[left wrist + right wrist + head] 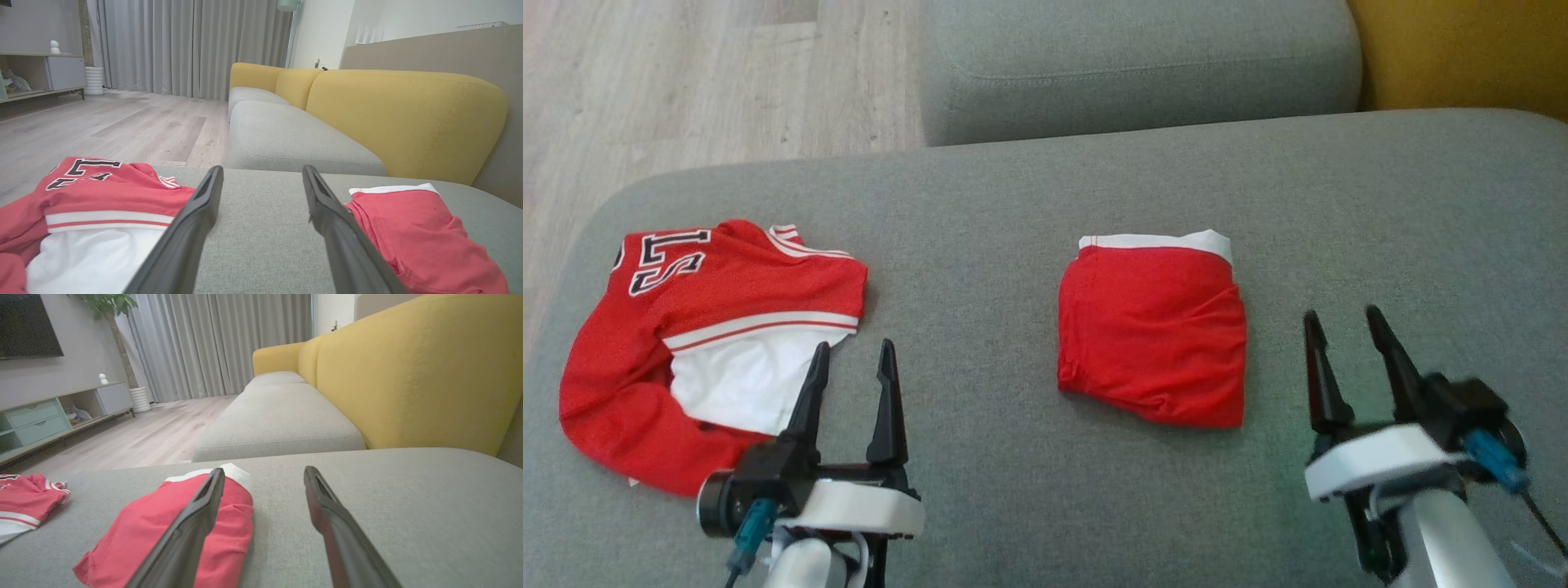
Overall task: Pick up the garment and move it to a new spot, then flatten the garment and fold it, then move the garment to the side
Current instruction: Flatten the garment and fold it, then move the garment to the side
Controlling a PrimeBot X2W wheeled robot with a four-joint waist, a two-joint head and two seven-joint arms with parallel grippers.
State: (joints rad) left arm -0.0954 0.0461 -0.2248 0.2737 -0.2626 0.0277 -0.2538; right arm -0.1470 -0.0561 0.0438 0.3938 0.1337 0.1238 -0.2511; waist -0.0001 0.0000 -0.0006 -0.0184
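1. Bottom left of the head view: the left tool (854,345). It has two long, dark, tapering fingers on a glossy white shell, spread wide with nothing between them. In that view the finger on the left overlaps the jersey's white panel.
2. Bottom right: the right tool (1341,312), same build, with a slightly blurry body. Its fingers are also spread and empty, and it sits just right of the folded garment, apart from it.
3. Middle of the frame: the folded red garment (1152,335). It's a roughly square packet of thin, soft fabric with gentle wrinkles and a white band along its top edge, lying flat on the cushion.
4. Left side: a crumpled red jersey (637,343) with a white panel, red-and-white striped trim and black block letters outlined in white.
5. Both lie well apart on a big grey sofa cushion (1013,196), a woven, matte fabric with rounded corners.
6. Further back there's a second grey cushion (1135,57) with a stitched seam at top centre. The mustard-yellow backrest (1462,49) is upper right, and the pale wood-plank floor (686,73) is upper left.
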